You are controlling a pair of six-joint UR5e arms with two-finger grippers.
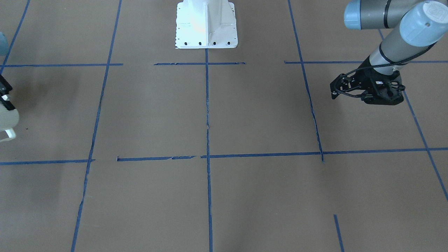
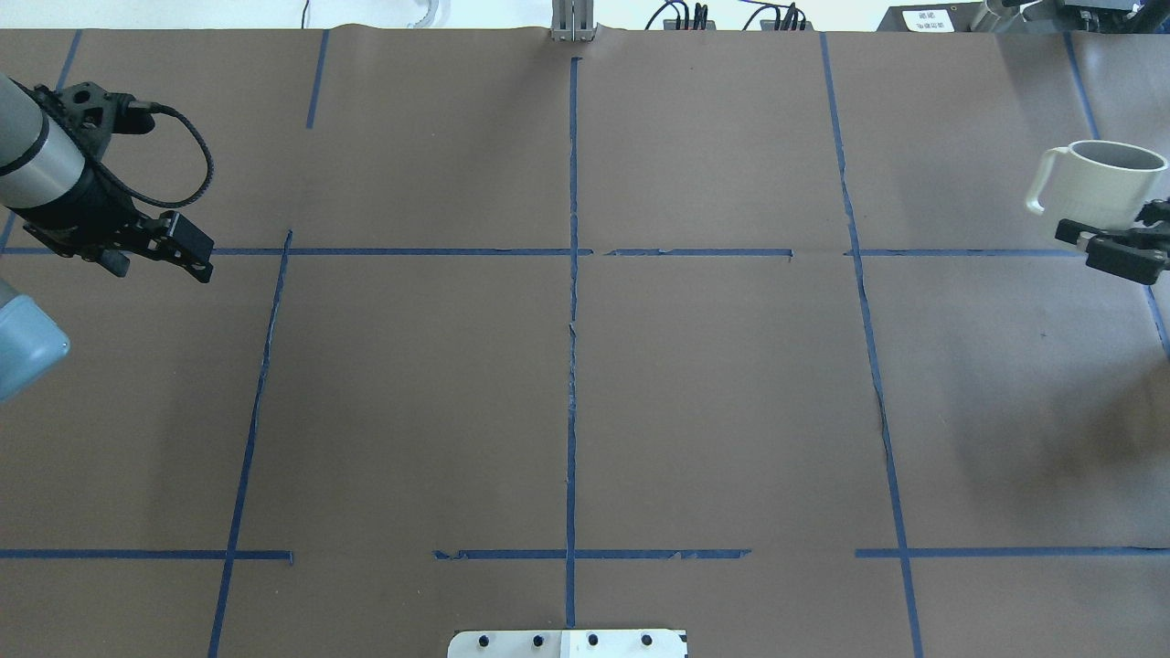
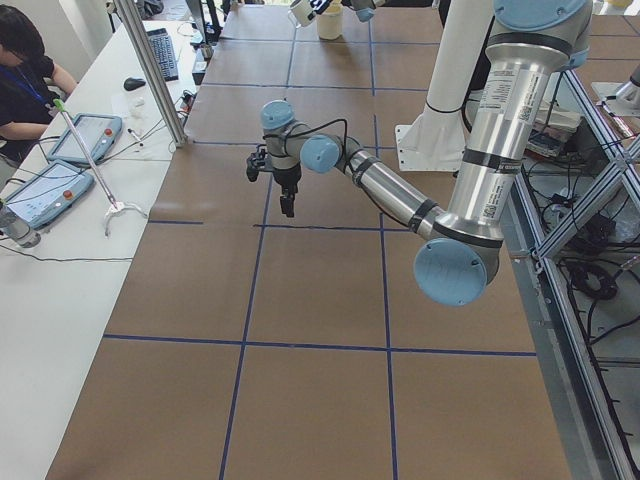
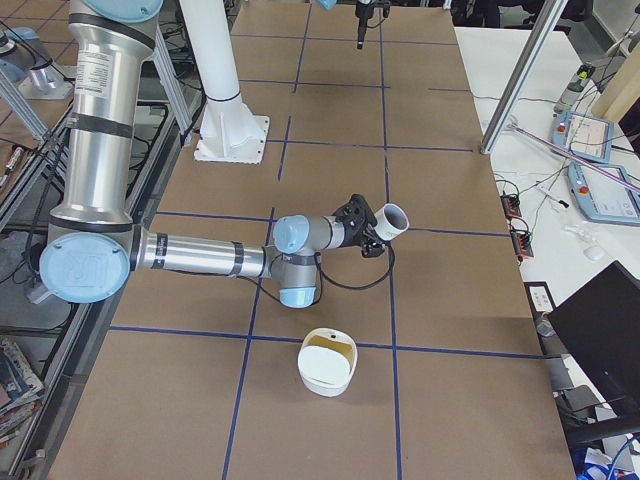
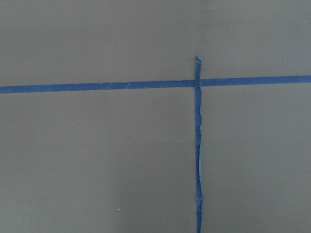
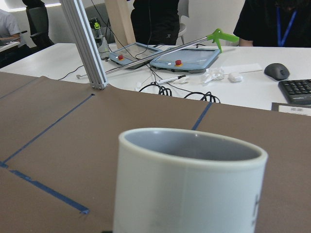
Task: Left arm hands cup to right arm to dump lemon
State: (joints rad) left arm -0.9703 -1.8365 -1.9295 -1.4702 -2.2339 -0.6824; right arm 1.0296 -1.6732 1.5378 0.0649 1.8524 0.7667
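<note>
The cup (image 2: 1101, 183) is at the far right edge of the overhead view, about 2 o'clock on the table (image 2: 585, 384). It seems lifted off the surface and nearly upright, with its handle (image 2: 1037, 183) pointing to 9 o'clock. The right gripper (image 2: 1117, 239) holds it from the 6 o'clock side, the jaws clamped on the lower body of the cup. The left gripper (image 2: 164, 251) hangs well apart, near 10 o'clock, above a crossing of blue tape (image 5: 198, 82), and it carries nothing; whether its jaws are apart or together I cannot tell. So I judge that the hand-over and the dumping both remain. The lemon I cannot find in any view: the grey inside of the cup shows no yellow piece, but the wrist camera looks too flat over the rim to see the bottom. In the right side view a white container (image 4: 327, 365) with a yellowish inside stands at 6 o'clock of the cup; whether the lemon lies in it I cannot say. About writing: at the right edge of the cup's wall there is a dark piece of lettering (image 6: 256, 209), cut off and not readable. A white label (image 2: 923, 18) beyond the table at 1 o'clock has print too small to read, and so have the stickers (image 3: 500, 100) on the left arm's tube.
</note>
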